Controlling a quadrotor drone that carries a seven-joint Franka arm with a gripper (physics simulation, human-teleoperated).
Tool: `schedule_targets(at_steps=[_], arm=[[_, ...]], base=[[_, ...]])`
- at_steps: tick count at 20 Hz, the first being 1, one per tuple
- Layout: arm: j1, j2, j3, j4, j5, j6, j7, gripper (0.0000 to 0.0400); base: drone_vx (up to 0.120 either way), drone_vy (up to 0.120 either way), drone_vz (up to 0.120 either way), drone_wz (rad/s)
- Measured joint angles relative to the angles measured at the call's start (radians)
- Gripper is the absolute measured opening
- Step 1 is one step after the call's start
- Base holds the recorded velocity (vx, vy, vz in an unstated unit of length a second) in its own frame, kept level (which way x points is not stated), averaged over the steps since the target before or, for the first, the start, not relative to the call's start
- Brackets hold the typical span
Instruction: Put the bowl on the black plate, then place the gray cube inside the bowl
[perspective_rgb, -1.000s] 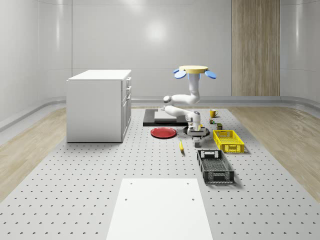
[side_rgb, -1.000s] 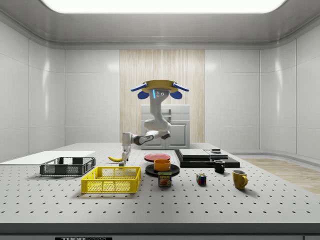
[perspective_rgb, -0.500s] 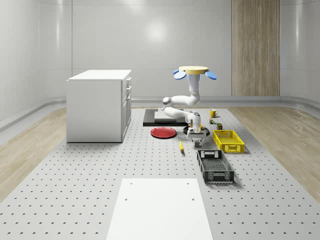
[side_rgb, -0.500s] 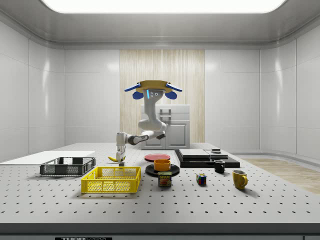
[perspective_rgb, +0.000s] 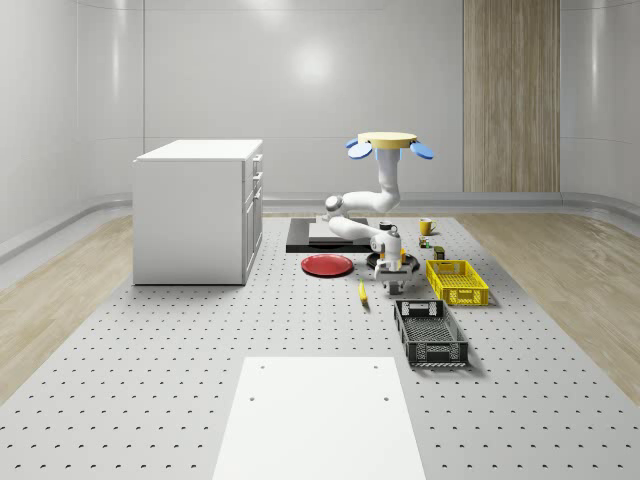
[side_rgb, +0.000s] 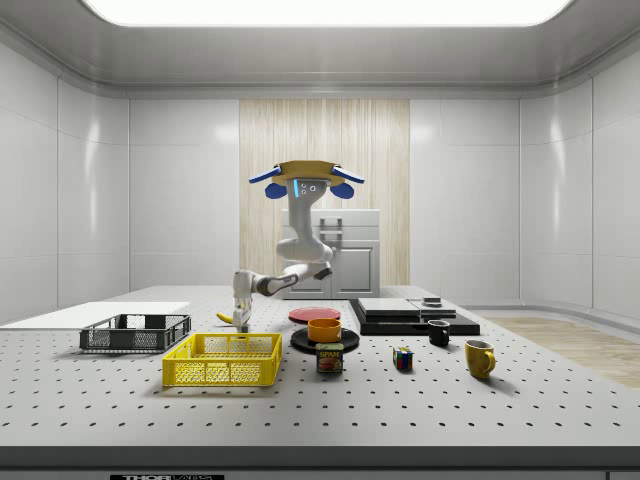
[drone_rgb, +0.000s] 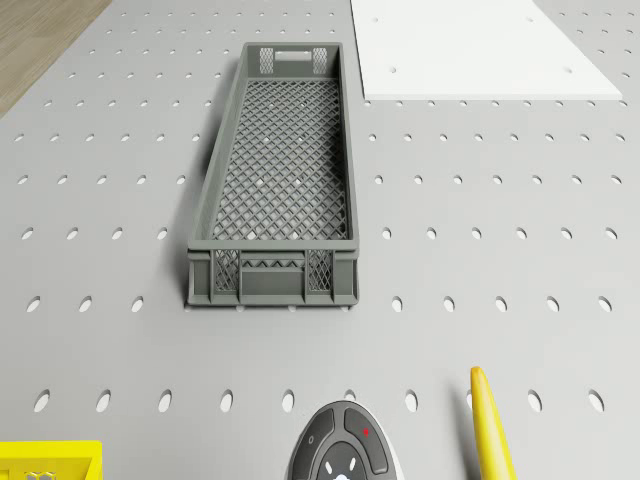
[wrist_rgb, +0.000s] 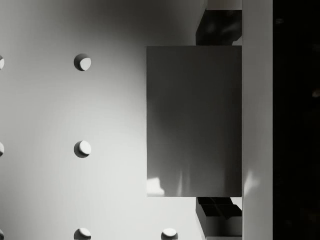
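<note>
The orange bowl (side_rgb: 324, 329) sits on the black plate (side_rgb: 346, 343). The drone (perspective_rgb: 390, 143) hovers high over the table near the plate, its arm bent down toward the front. My gripper (perspective_rgb: 394, 287) is down at the table between the banana and the yellow basket, also seen low in the side view (side_rgb: 241, 322). In the wrist view the gray cube (wrist_rgb: 194, 120) rests on the table between my fingers (wrist_rgb: 220, 27), which stand open on two opposite sides of it.
A yellow basket (perspective_rgb: 457, 282) stands right of the gripper, a gray crate (drone_rgb: 275, 190) in front of it, and a banana (perspective_rgb: 362, 292) to its left. A red plate (perspective_rgb: 327, 265) and a white cabinet (perspective_rgb: 198, 210) lie further left. A can (side_rgb: 329, 358) and mugs stand near the plate.
The drone slid toward the side view's left, then held. The gripper came down beside the basket onto the gray cube and now sits lower at the table.
</note>
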Motion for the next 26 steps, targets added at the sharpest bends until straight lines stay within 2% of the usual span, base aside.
schedule_targets(at_steps=[2, 6, 10, 18, 26], arm=[[0.001, 0.001, -0.016, 0.006, -0.015, 0.007, -0.002, 0.0400], [0.004, 0.006, -0.034, 0.013, -0.034, 0.012, -0.006, 0.0310], [0.009, 0.011, -0.043, 0.016, -0.043, 0.011, -0.010, 0.0272], [0.036, 0.012, 0.000, -0.024, -0.005, -0.027, -0.017, 0.0253], [0.061, 0.012, 0.064, -0.069, 0.054, -0.070, -0.018, 0.0250]], base=[[0.000, 0.000, 0.000, 0.000], [0.000, 0.000, 0.000, 0.000], [0.000, 0.000, 0.000, 0.000], [0.000, 0.000, 0.000, 0.000], [0.000, 0.000, 0.120, 0.000]])
